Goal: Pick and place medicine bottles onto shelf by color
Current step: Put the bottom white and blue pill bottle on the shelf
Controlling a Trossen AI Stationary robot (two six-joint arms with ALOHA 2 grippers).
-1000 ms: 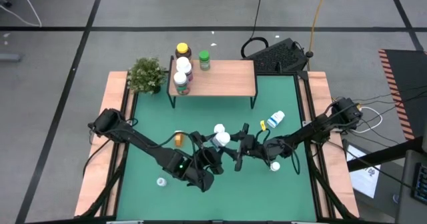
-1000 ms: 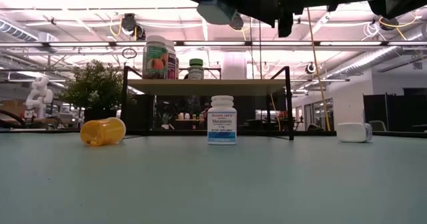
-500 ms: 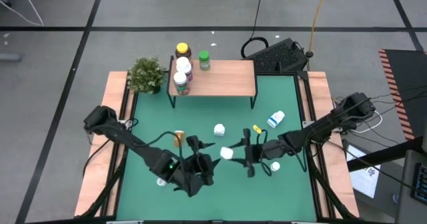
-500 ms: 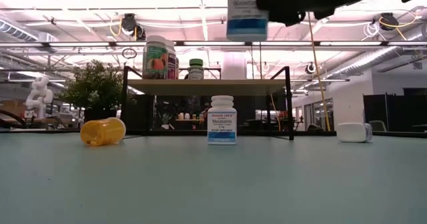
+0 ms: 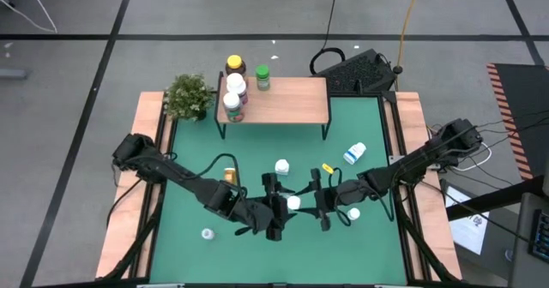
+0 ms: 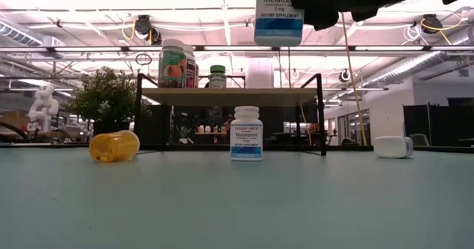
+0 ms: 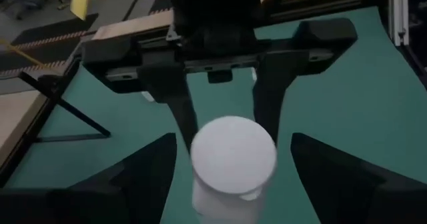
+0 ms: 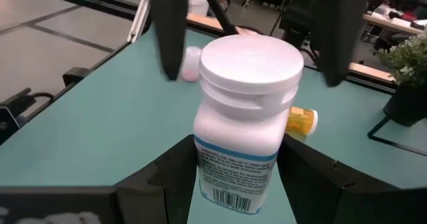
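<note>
I had a white bottle up off the counter near the lower middle of the overhead frame, pinched around its body by the right hand. My left hand sat facing it from the frame's left, its fingers spread to either side of the cap without touching.

In the level view the held bottle hung at the top of the frame, and I could read "TRADER JOE'S", "Melaton…" and "DIETARY SUPPLEMENT" above a blue band. A matching bottle stood upright at the frame's centre, marked "TRADER JOE'S Melatonin". From the right wrist a barcode showed low on the held bottle's label.

I judged it light, rigid plastic with a smooth, glossy wall, so likely to slip or twist if squeezed off-centre. The straight body below the shoulder looked the safest place to grip; the ribbed cap is narrower and could serve as a second hold for a handover.

The shelf lay at the upper middle of the overhead frame, already carrying several bottles at its left end, one green-capped. An amber bottle lay on its side at the left of the level view, and a white one lay on its side at the right.
</note>
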